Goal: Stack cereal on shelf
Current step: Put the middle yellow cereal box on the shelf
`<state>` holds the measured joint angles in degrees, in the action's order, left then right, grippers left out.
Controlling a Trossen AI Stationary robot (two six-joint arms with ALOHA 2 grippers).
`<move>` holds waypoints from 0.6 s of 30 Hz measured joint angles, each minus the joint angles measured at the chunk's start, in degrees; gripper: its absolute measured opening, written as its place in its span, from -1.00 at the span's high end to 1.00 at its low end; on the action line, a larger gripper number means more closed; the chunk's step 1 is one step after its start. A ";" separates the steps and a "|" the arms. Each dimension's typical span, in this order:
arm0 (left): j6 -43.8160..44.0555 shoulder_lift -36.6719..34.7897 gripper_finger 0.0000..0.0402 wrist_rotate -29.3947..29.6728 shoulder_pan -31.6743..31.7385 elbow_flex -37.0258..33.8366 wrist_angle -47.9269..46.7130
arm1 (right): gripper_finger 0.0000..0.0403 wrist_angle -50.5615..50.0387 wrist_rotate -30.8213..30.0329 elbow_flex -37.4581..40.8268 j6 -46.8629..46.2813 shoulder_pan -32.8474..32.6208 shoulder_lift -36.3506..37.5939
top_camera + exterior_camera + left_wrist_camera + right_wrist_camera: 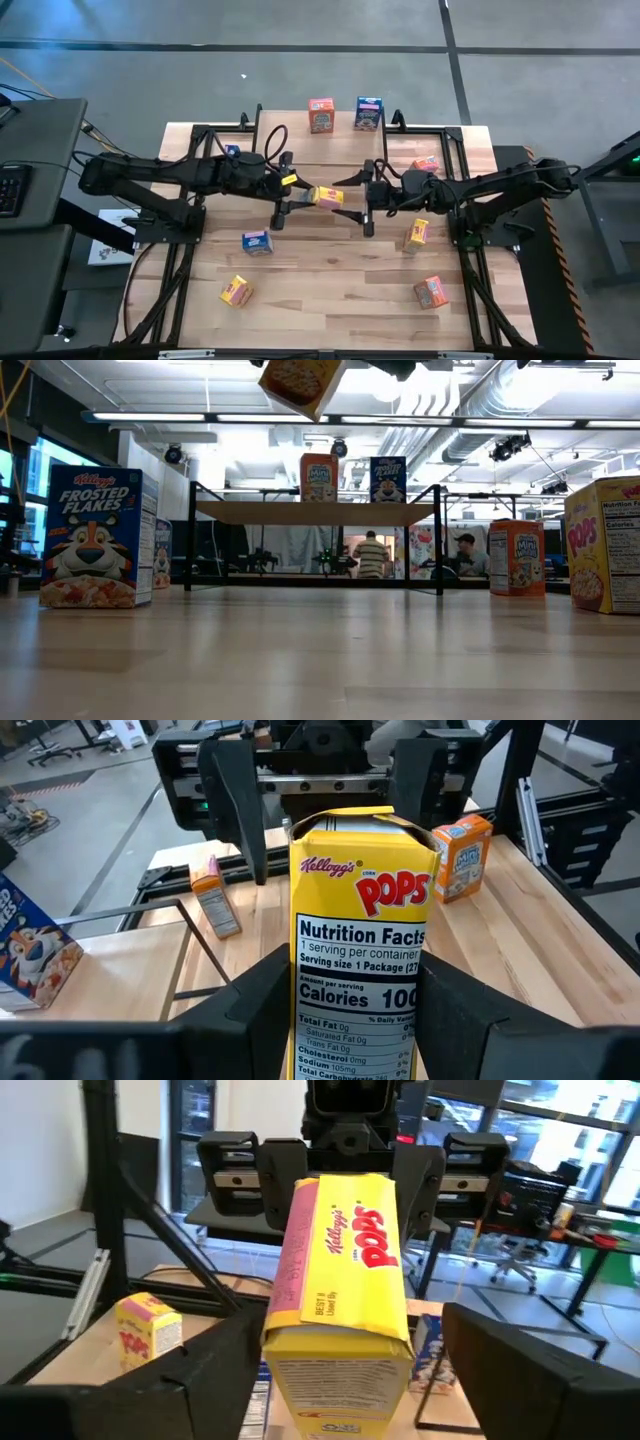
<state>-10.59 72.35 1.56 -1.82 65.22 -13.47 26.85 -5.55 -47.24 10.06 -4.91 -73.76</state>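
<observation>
Holding: left end effector (300, 190) clamped Pops box (327, 196) mid-air above counter (330, 270)
Right end effector (352, 196): open around the box's far end, not gripping
Risk: early release could have dropped it; shelf (345, 135) well apart

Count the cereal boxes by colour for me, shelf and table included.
Yellow boxes: 3, one held in the left gripper
Orange boxes: 3, one on the shelf
Blue boxes: 3, one on the shelf
Total: 9
</observation>
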 joint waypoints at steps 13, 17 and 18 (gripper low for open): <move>-2.48 -0.37 0.18 -5.28 5.79 0.00 -1.89 | -0.53 -8.46 -0.42 0.00 0.39 0.00 10.35; -2.09 -0.80 0.18 -9.83 9.08 -4.71 4.69 | -0.53 -13.22 -0.40 0.00 0.36 0.00 14.99; -1.82 -1.36 0.18 -10.17 10.18 -6.67 5.86 | -0.53 -14.24 -0.39 0.00 0.34 0.00 16.04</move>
<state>-12.41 70.99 -8.61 8.36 58.55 -7.61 12.61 -5.94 -47.24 10.40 -4.91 -57.71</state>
